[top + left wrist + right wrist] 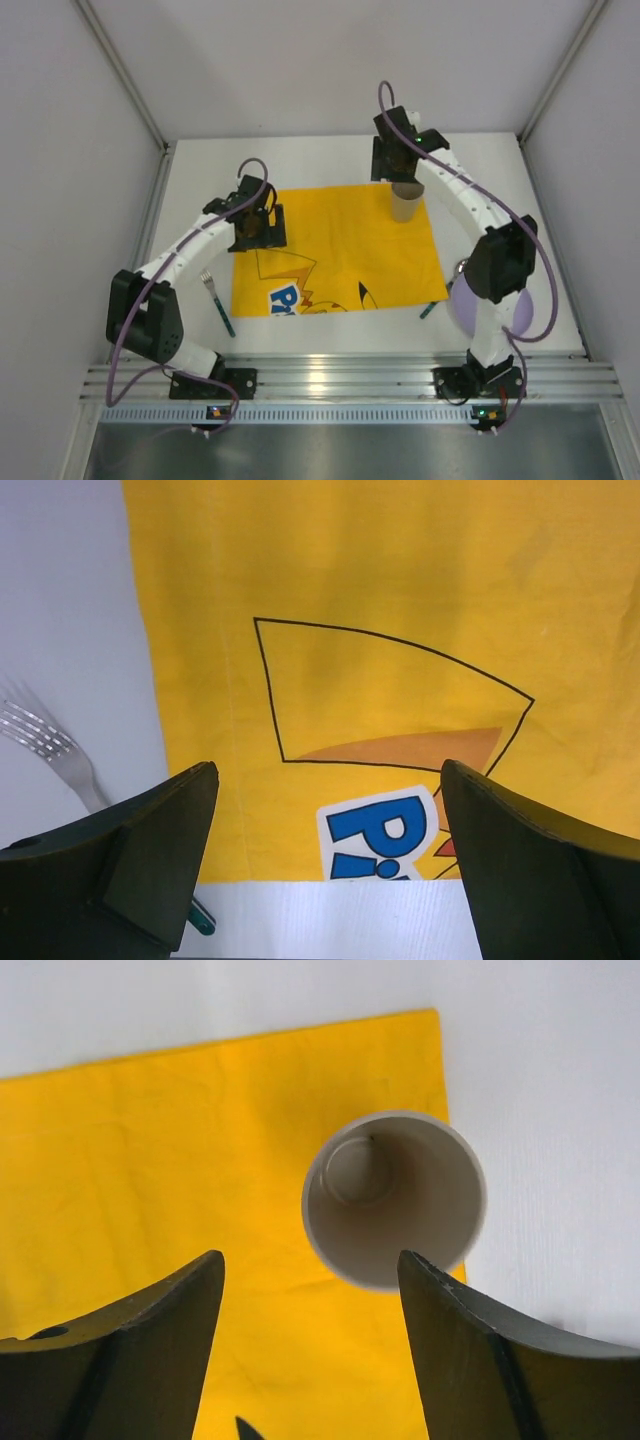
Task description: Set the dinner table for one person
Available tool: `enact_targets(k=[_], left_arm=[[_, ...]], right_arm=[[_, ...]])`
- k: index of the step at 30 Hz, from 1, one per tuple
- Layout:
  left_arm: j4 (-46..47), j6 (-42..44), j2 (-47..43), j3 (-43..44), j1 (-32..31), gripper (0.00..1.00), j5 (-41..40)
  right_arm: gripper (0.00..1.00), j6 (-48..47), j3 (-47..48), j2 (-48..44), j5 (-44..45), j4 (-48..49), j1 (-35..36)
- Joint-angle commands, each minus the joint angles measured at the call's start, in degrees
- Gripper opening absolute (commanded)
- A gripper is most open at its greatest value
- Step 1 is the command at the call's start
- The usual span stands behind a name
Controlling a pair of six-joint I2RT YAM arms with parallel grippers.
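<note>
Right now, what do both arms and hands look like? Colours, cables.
Left arm and right arm: white tubular links, bulky black joint housings, a purple cable looping along each. Left hand and right hand: two matte black wedge-shaped fingers apiece.

Dinner table [300, 165]: flat, matte white rectangular top, lying level. A ribbed silver rail [340, 385] runs along its edge at 6 o'clock in the overhead view.

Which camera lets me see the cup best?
The right wrist camera: the beige cup is big and close, and you look down into it. The top external view shows the cup small, standing upright at the far right corner of the yellow mat. The left wrist view doesn't show it.
</note>
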Motion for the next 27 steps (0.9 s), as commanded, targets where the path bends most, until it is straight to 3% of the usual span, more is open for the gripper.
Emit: enact_targets(k=[1, 5, 8, 11, 16, 23, 27], left_arm=[[-4.7, -2.5, -3.2, 0.2, 0.3, 0.98, -4.6], [-11.9, -8.9, -6.4, 0.4, 1.6, 0.98, -14.8], [-18.3, -14.1, -9.0, -1.1, 4.6, 0.98, -15.9], [-18.3, -15.7, -12.6, -5.6, 6.6, 0.98, -15.5], [-13.6, -16.1, -17.6, -14.6, 17.0, 0.89, -7.2], [-8.5, -17.2, -13.9, -16.8, 23.2, 0.84, -3.3], [-4.3, -18.4, -10.2, -20.0, 23.3, 0.80, -1.7]], right_arm=[[0.71, 0.5, 3.1, -10.6, 0.0, -0.4, 1.6], [0.74, -1.2, 0.8, -17.2, -2.0, -1.9, 3.9], [0.74, -0.4, -6.3, -23.1, -4.2, -1.9, 6.2], [0.74, 1.9, -17.1, -30.2, -6.9, -0.1, 8.0], [0.74, 4.2, -32.4, -40.5, -10.4, 2.0, 8.4], [0.74, -0.2, -34.4, -44.3, -7.9, -1.1, 8.4], [0.75, -2.1, -33.0, -44.0, -7.0, -2.2, 8.4]])
